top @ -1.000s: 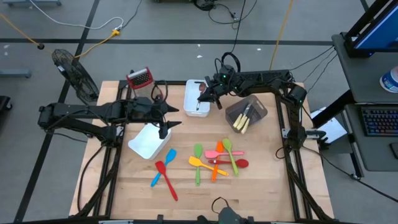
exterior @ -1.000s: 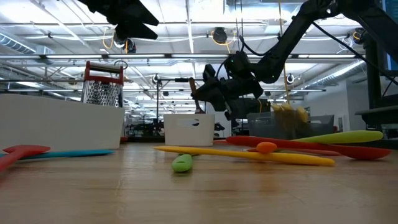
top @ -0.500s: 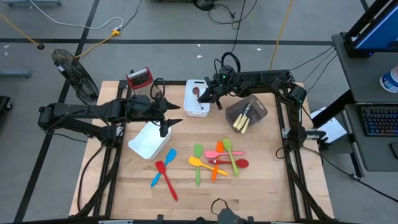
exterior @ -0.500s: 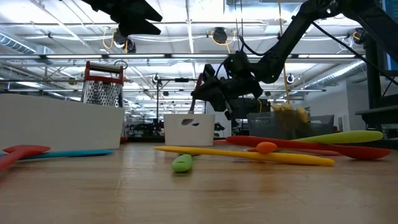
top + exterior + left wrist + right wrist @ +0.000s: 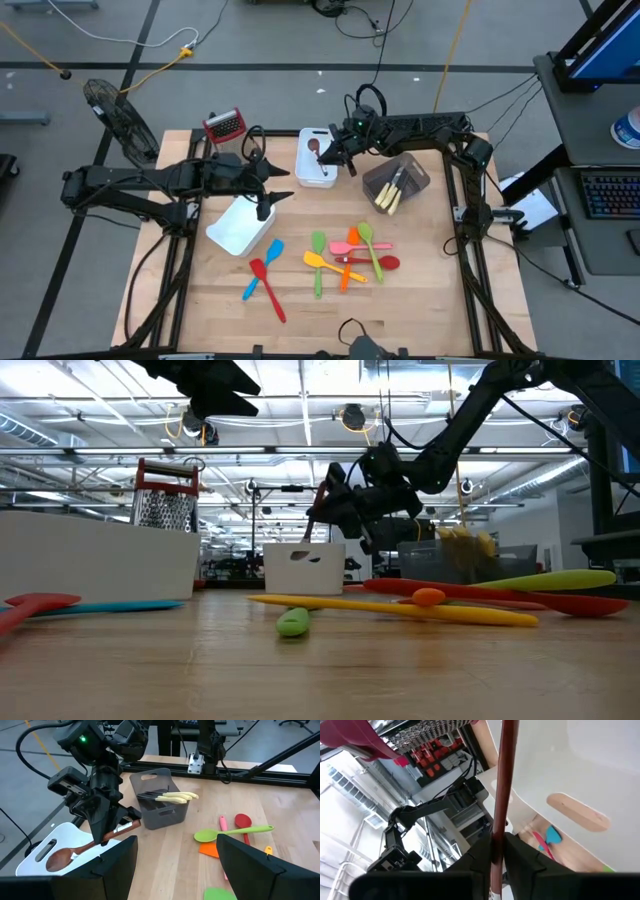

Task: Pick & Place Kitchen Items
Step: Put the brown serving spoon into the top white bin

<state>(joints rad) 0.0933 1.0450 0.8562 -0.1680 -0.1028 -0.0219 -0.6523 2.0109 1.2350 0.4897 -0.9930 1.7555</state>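
A brown wooden spoon (image 5: 75, 852) slants over the small white bin (image 5: 318, 174) at the table's far middle. My right gripper (image 5: 104, 837) is shut on its handle above the bin. My left gripper (image 5: 175, 870) hovers open and empty above the larger white bin (image 5: 238, 228) at the left. Several coloured utensils (image 5: 352, 255) lie in a heap on the table right of centre. A red spatula (image 5: 270, 293) and a blue one (image 5: 266, 262) lie side by side nearer the left. A grey bin (image 5: 412, 168) holds cream and dark utensils. My right gripper pinches the brown spoon's handle (image 5: 121, 827) near its free end, between its two fingers. The fingers (image 5: 481, 854) come slanting down from the table's right and lie across the handle. The spoon slants, its bowl (image 5: 55, 860) held over the small white bin.
A metal grater with a red handle (image 5: 225, 124) stands at the far left corner. The grey bin is close to the right of the small white bin. Bare wood lies along the near edge (image 5: 330, 320) and at the near left.
The brown spoon has swung in my right gripper from one slant to another. Its bowl end has swung to the left over the small white bin while the handle has stayed between the fingers. Both arms have kept their places.
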